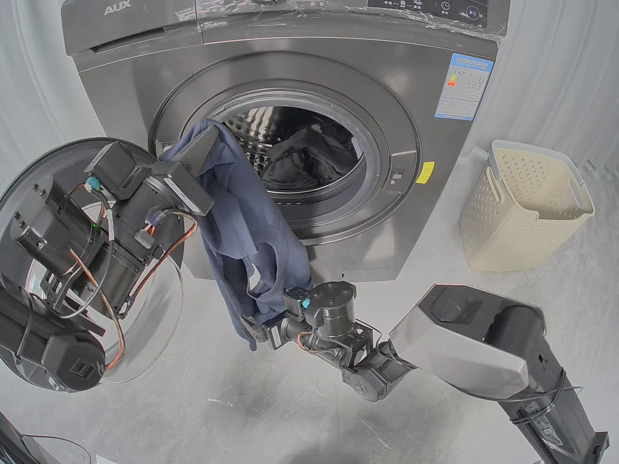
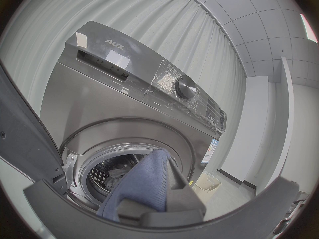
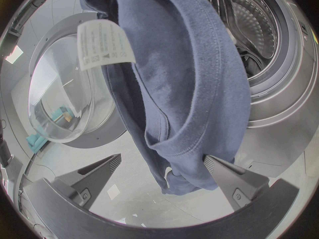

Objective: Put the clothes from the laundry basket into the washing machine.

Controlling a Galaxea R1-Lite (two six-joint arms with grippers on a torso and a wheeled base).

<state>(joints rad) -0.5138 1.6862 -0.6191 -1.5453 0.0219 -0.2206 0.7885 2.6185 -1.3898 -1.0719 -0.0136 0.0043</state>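
A blue garment (image 1: 248,227) hangs in front of the washing machine (image 1: 322,66), its top end at the left rim of the open drum. My left gripper (image 1: 203,146) is shut on that top end; the left wrist view has the blue cloth (image 2: 146,183) pinched between the fingers (image 2: 179,186). My right gripper (image 1: 253,327) is at the garment's low end, open, with the cloth (image 3: 186,83) hanging between its fingertips (image 3: 114,158) and brushing one of them. Dark clothes (image 1: 309,156) lie inside the drum. The cream laundry basket (image 1: 525,207) stands on the floor to the right and looks empty.
The round glass door (image 3: 59,93) is swung fully open to the left, behind my left arm. Pale curtains hang around the machine. Bare grey floor (image 1: 258,407) lies in front of it and around the basket.
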